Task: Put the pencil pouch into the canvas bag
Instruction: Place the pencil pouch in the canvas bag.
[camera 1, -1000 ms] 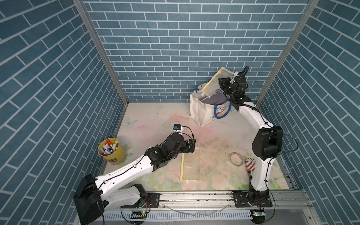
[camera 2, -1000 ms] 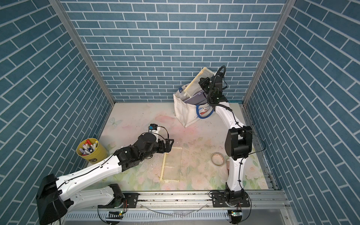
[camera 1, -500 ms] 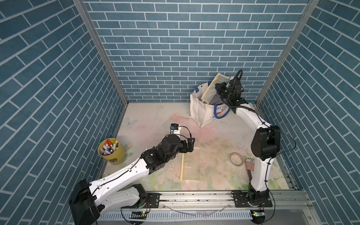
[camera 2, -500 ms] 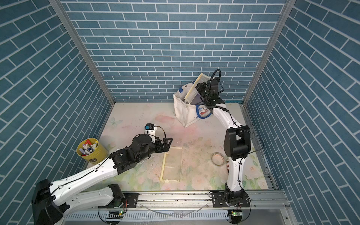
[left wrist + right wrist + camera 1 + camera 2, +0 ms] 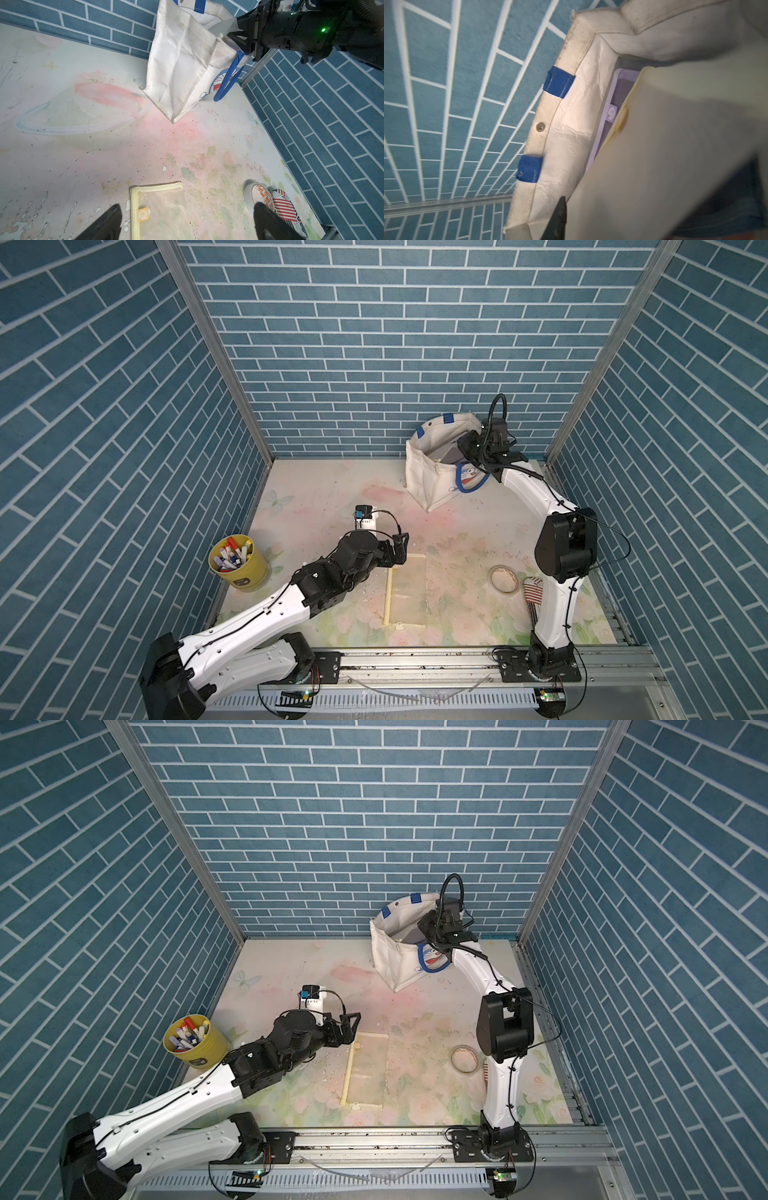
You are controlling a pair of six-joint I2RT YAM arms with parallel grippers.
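Note:
The cream-white canvas bag (image 5: 428,472) (image 5: 390,952) (image 5: 180,62) stands open at the back right, its blue handle hanging down the front. My right gripper (image 5: 467,445) (image 5: 428,925) (image 5: 235,31) reaches into its mouth. A cream pencil pouch (image 5: 664,155) lies inside the bag against one dark finger (image 5: 560,216), beside a purple pouch (image 5: 620,93). The jaws stand slightly apart around it. My left gripper (image 5: 399,549) (image 5: 187,205) hangs wide open and empty over the end of a translucent mesh pouch (image 5: 407,593) (image 5: 158,207) lying flat mid-table.
A yellow cup of markers (image 5: 237,562) (image 5: 195,1040) stands at the left edge. A tape roll (image 5: 503,578) (image 5: 257,195) and a red-and-white striped item (image 5: 533,593) lie by the right arm's base. The bag sits close to the back and right walls.
My right gripper has come down into the bag's mouth. The cream pouch, which stuck up above the rim, has sunk inside. The left arm has barely shifted.

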